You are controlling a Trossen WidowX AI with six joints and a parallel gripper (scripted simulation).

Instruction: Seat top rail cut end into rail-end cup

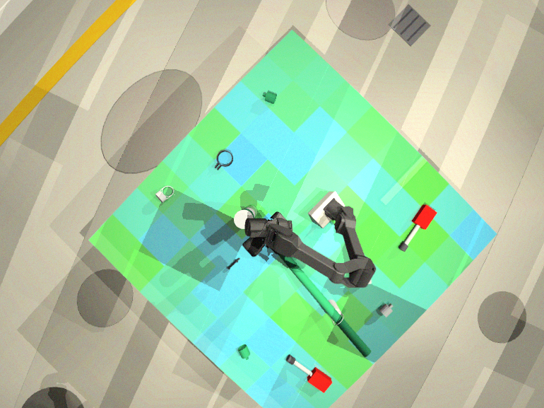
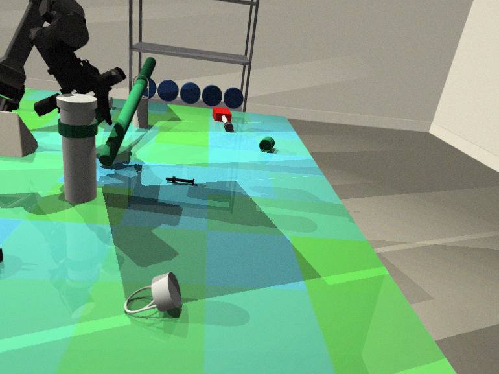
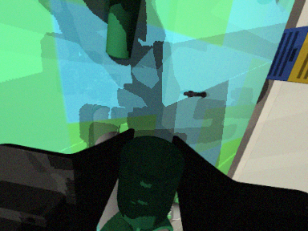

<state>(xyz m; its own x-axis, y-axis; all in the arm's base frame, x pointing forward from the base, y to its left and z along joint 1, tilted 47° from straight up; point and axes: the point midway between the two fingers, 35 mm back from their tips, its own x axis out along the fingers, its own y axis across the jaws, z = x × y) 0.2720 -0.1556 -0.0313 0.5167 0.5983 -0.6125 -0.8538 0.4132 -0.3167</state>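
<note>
The green top rail (image 1: 313, 290) (image 2: 129, 109) (image 3: 119, 36) slopes through the loop (image 2: 148, 89) on the small post (image 2: 141, 114). Its lower cut end is low near the table, behind the big post (image 2: 79, 170) and outside any cup. The dark green brace band (image 2: 78, 129) is around the big post, a little below its white cap (image 1: 241, 219) (image 2: 77, 99). My gripper (image 3: 153, 136) is shut on the dark green rail-end cup (image 3: 150, 176), beside the post. The cup's mouth and its joint to the band are mostly hidden.
A black bolt (image 1: 233, 263) (image 2: 180, 180) (image 3: 195, 94) lies near the big post. A white loop cap (image 1: 162, 196) (image 2: 166, 292), a black ring clamp (image 1: 217, 156), two loose green fittings (image 1: 270, 97) (image 1: 244, 351) and two red-headed tools (image 1: 424, 216) (image 1: 319, 380) lie around.
</note>
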